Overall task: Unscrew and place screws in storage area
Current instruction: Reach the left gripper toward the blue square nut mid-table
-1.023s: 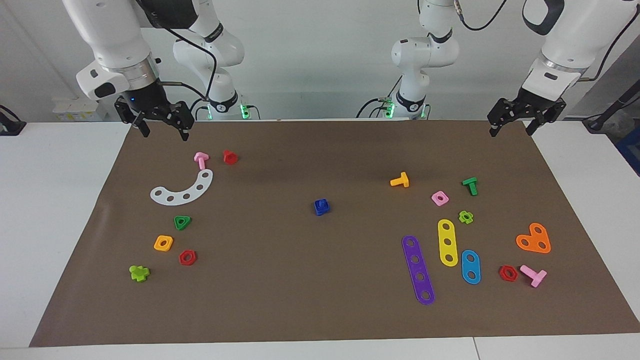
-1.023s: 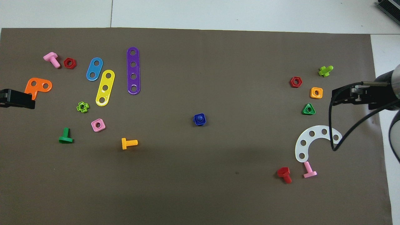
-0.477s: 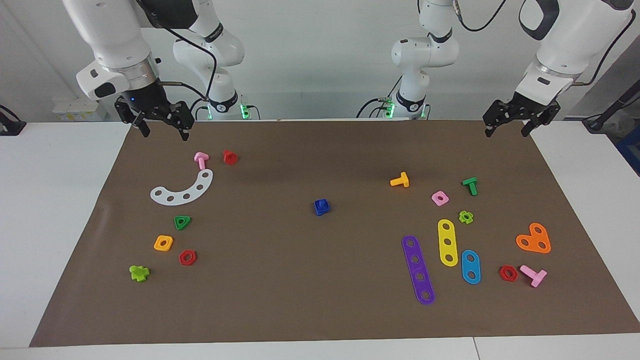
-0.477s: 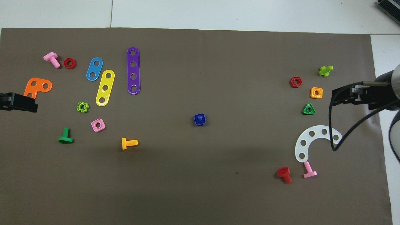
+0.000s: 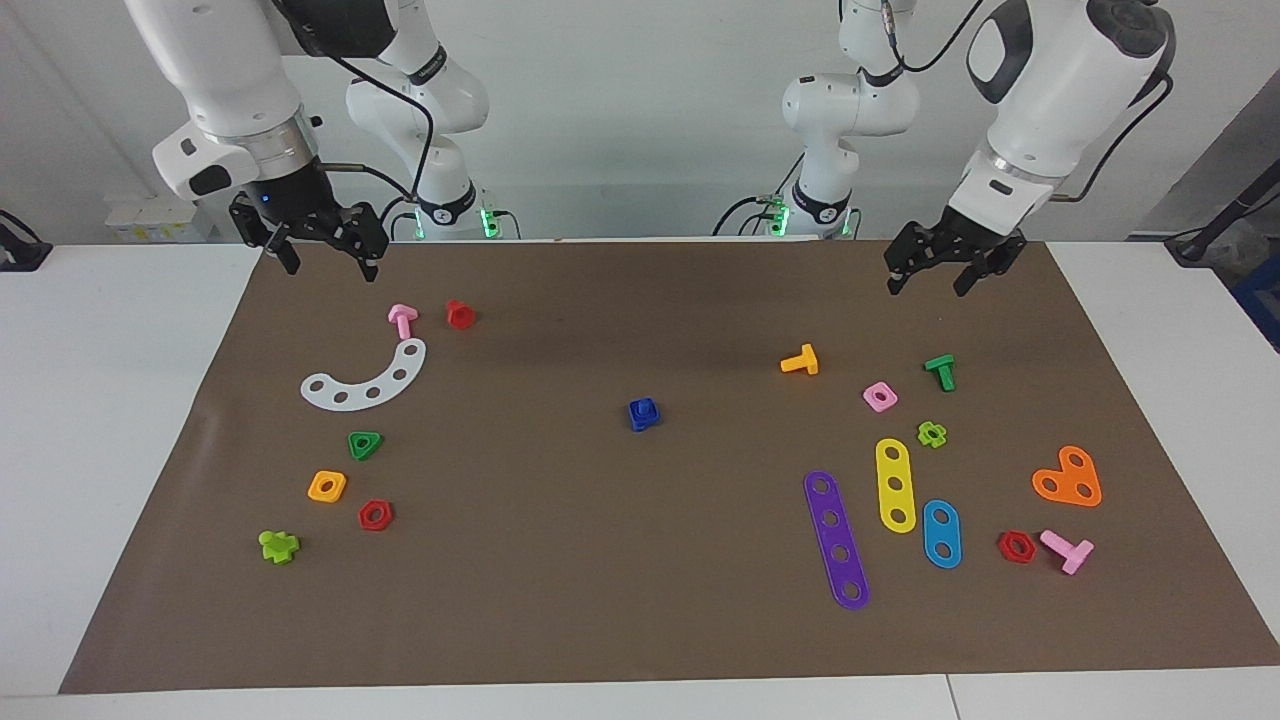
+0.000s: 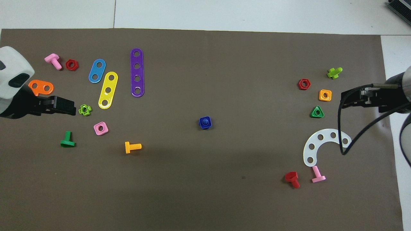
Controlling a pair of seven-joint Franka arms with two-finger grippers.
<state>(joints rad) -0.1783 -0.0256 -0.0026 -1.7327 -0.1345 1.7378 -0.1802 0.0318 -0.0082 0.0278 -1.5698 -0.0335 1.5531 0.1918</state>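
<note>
Both sets of jaws are open and hold nothing. Since a second ago the left gripper (image 5: 928,279) has moved in from the edge of the brown mat (image 5: 640,600). It now hangs over the mat at the left arm's end, over the bare part close to the robots. In the overhead view it has come over the mat and shows just beside the light green nut (image 6: 85,109) and covers part of the orange plate (image 6: 43,86). The right gripper (image 5: 322,258) has not moved; the right arm waits over the mat's edge at its own end.

The blue screw (image 5: 644,413) sits in the middle of the mat, stuck in a blue square nut, well apart from both grippers. It is in the same spot as before.

The storage area (image 5: 330,440) is the bare mat at the right arm's end, among the white strip (image 5: 365,382), the green triangle nut (image 5: 365,444) and the orange nut (image 5: 327,486). No blue screw lies there. Nothing on the tabletop has shifted.
</note>
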